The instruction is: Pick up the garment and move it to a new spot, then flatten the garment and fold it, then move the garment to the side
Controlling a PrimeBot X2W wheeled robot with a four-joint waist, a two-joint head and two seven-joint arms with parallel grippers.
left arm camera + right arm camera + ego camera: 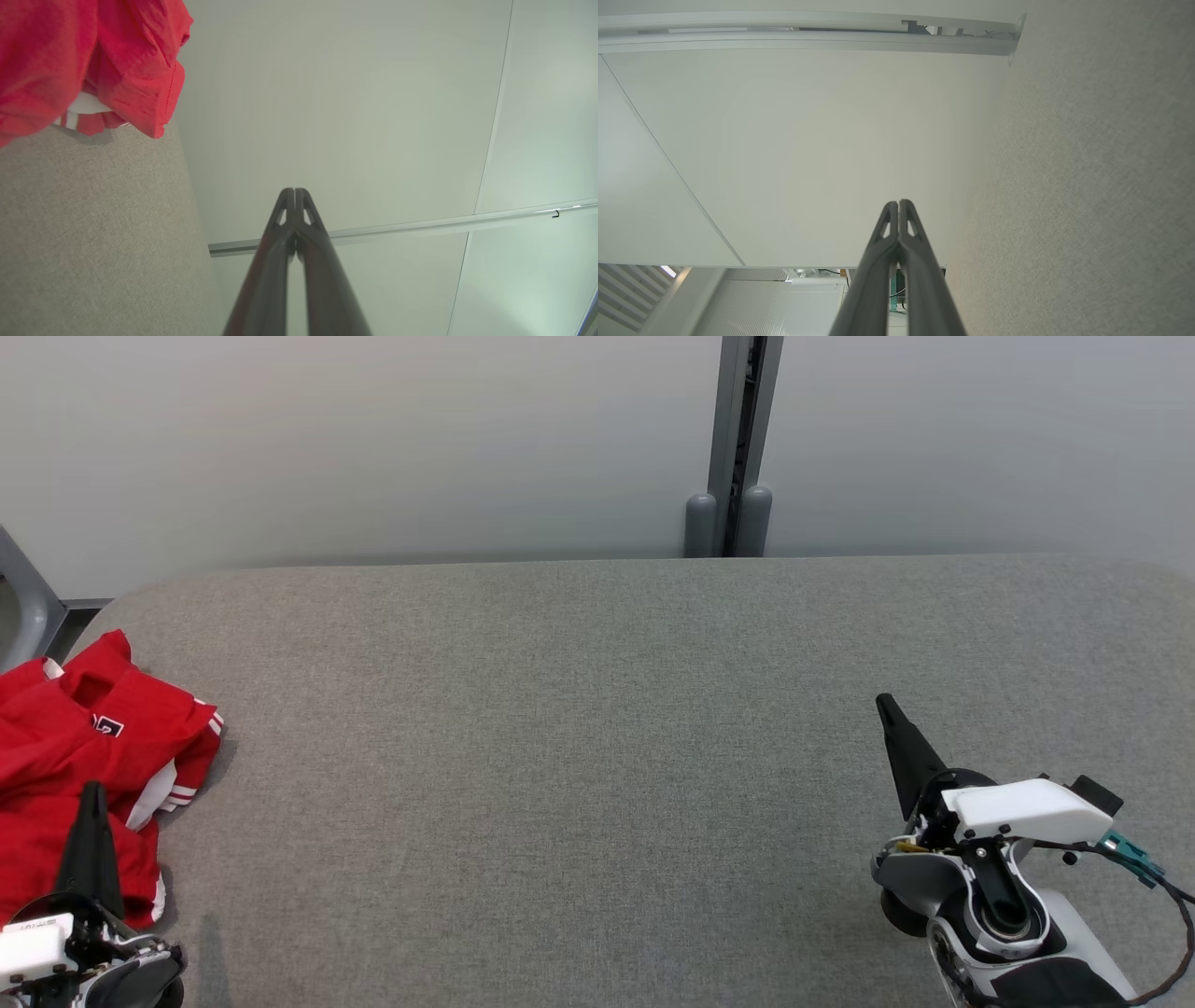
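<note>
Both pairs of jaws are pressed shut on nothing: our left gripper [91, 795] at lower left, our right gripper [884, 703] at lower right. The garment [56, 747], red with white trim, lies crumpled at the left edge of the table [560, 756], near our left gripper, likely awaiting pickup. We cannot read its small dark patch.

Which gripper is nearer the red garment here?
Left. The left gripper, shut, sits right at the near edge of the red garment; the right gripper, also shut, is far across the grey table.
</note>
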